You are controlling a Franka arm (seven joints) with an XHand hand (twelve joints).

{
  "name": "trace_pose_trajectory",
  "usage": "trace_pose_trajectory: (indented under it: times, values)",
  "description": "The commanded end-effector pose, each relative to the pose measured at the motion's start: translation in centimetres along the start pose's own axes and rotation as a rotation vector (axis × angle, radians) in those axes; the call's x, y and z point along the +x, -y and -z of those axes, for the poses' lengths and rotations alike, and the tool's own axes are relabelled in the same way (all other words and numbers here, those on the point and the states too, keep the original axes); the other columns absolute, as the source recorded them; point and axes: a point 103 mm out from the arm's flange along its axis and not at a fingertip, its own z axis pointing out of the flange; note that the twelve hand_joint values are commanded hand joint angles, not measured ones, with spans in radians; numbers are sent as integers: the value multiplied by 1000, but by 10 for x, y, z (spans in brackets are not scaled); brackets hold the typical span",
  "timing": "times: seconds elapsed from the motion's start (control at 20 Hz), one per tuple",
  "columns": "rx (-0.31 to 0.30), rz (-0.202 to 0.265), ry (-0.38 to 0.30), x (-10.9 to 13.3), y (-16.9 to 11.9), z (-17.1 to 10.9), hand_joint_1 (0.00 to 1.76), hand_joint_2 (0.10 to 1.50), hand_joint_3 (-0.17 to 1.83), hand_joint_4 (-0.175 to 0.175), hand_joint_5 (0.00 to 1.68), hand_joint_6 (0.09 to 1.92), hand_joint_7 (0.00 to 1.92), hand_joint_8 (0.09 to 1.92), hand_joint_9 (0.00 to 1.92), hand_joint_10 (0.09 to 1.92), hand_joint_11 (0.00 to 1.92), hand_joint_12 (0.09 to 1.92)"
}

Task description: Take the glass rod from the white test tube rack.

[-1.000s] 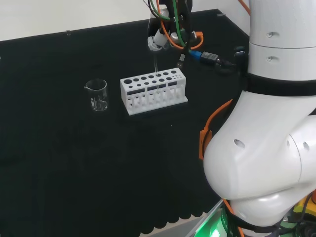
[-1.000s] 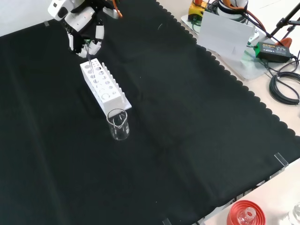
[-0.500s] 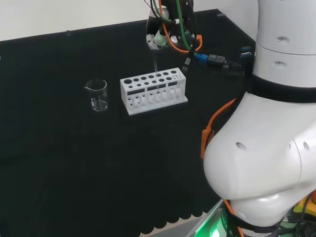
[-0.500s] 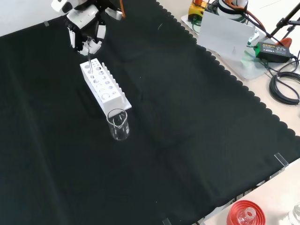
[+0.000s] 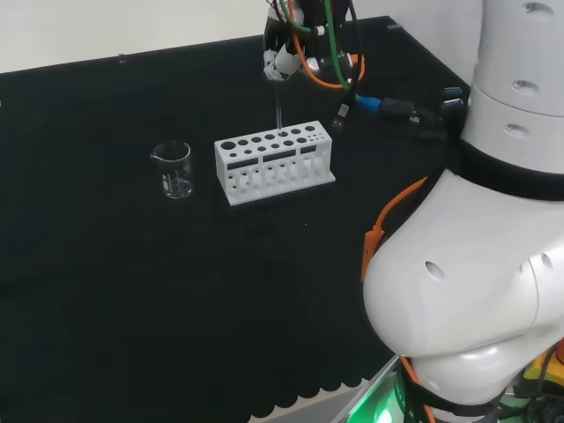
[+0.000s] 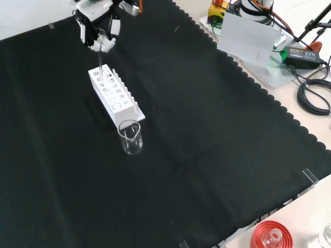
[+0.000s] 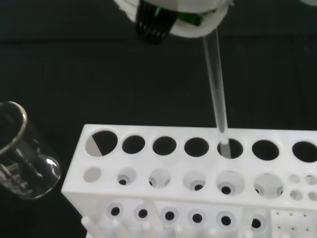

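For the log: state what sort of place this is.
Probably a lab bench set up for robot trials: a white test tube rack, a glass beaker, and a robot hand holding a glass rod.

The bench wears a matt black cloth with a scalloped edge along its upper-right side in the front view. The test tube rack looks like smooth white plastic, faintly glossy. The glass rod is clear and smooth, and the beaker is clear too — thin-walled, with glints at the rim. The hand shows white and black plastic shells — the arm's links are glossy white.
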Motion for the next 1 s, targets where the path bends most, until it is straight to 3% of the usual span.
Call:
trace_pose_trajectory:
  times: [0.05, 0.15, 0.2, 0.25, 0.3, 0.4, 0.45, 1.0]
  values:
    - [-17, -8, -20, 3, 20, 24, 1194, 759, 636, -175, 1079, 980, 1549, 746, 1668, 667, 1595, 761]
    - [-33, -10, 7, 2, 22, 27, 1194, 759, 637, -175, 1080, 980, 1550, 745, 1669, 666, 1596, 761]
    - [-84, -48, -71, 6, 27, 35, 1194, 758, 638, -175, 1080, 979, 1550, 745, 1670, 666, 1597, 761]
    - [-100, -60, -94, 6, 29, 37, 1194, 758, 638, -175, 1081, 979, 1551, 745, 1671, 665, 1597, 761]
    - [-61, -31, -28, 19, 40, 52, 1194, 757, 639, -175, 1081, 978, 1551, 744, 1671, 664, 1597, 761]
    - [-69, 26, -43, 27, 48, 65, 1194, 756, 640, -175, 1083, 977, 1552, 743, 1672, 662, 1597, 760]
    - [-73, 33, -54, 25, 50, 66, 1194, 755, 641, -175, 1083, 976, 1552, 743, 1672, 662, 1598, 760]
    - [-109, -24, -41, 27, 70, 81, 1195, 747, 649, -175, 1090, 968, 1557, 736, 1678, 652, 1600, 758]
